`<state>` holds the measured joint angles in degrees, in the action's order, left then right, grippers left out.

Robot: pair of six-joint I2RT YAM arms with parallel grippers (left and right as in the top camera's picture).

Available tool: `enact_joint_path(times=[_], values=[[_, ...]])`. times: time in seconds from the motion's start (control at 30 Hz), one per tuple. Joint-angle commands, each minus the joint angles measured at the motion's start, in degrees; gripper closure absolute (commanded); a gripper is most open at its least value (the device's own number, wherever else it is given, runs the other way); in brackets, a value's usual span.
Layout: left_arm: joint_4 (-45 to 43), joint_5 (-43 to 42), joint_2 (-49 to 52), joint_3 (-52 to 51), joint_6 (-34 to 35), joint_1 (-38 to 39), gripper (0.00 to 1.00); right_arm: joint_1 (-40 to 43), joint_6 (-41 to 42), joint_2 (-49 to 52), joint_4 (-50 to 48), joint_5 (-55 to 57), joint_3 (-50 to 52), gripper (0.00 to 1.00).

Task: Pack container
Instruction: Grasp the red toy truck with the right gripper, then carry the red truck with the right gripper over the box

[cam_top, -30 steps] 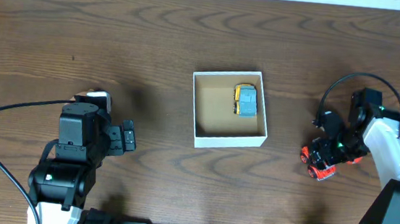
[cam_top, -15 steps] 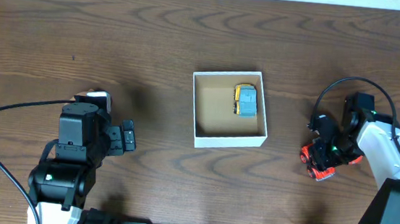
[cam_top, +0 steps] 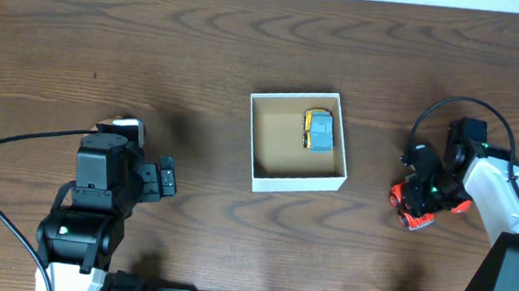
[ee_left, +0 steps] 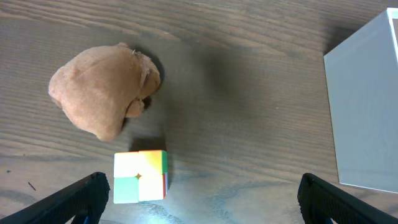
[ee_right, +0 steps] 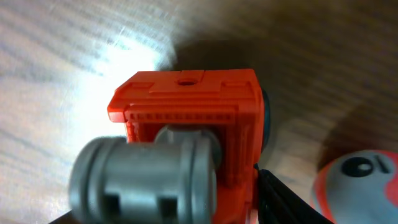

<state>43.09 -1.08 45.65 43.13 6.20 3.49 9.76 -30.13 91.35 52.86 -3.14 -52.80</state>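
Note:
The container (cam_top: pixel 299 179) is a small white-walled box with a tan inside at mid-table; its white wall (ee_left: pixel 367 106) shows at the right of the left wrist view. A blue and yellow toy car (cam_top: pixel 319 132) lies inside it. A red toy vehicle (cam_top: pixel 412 210) with a grey barrel stands to the right of the box. My right gripper (cam_top: pixel 422 194) has closed on it, one black finger (ee_right: pixel 273 193) pressed to its red side (ee_right: pixel 186 106). My left gripper (cam_top: pixel 164 177) hovers wide open at the left, holding nothing.
Under the left arm lie a brown plush lump (ee_left: pixel 102 87) and a small coloured puzzle cube (ee_left: pixel 140 176), the cube just ahead of the open fingers (ee_left: pixel 81 199). A round white and orange toy (ee_right: pixel 360 180) sits right beside the red vehicle.
The right gripper's jaws have closed in on the red vehicle, which shifted slightly toward the box. The left arm has not moved.

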Motion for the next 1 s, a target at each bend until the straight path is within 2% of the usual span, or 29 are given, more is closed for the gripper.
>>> enact_joint_path(times=[0.0,0.23,0.47,0.8,0.97], values=[[-0.02,0.07,-0.04,1.36,0.37,0.09,0.02,-0.46,5.07,0.13,-0.59,0.37,-3.26,0.99],[-0.02,0.07,-0.04,1.36,0.39,0.09,0.02,-2.23,11.85,-0.96,3.21,0.37,-11.91,0.99],[-0.02,0.07,-0.04,1.36,0.37,0.09,0.02,-9.62,25.68,-3.28,7.32,0.37,-22.45,0.99],[-0.02,0.07,-0.02,1.36,0.39,0.09,0.02,-29.05,36.26,-6.29,4.37,10.14,-33.88,0.99],[0.0,0.07,-0.02,1.36,0.39,0.09,0.02,-40.48,48.54,-5.81,-0.37,17.59,-34.18,0.99]])
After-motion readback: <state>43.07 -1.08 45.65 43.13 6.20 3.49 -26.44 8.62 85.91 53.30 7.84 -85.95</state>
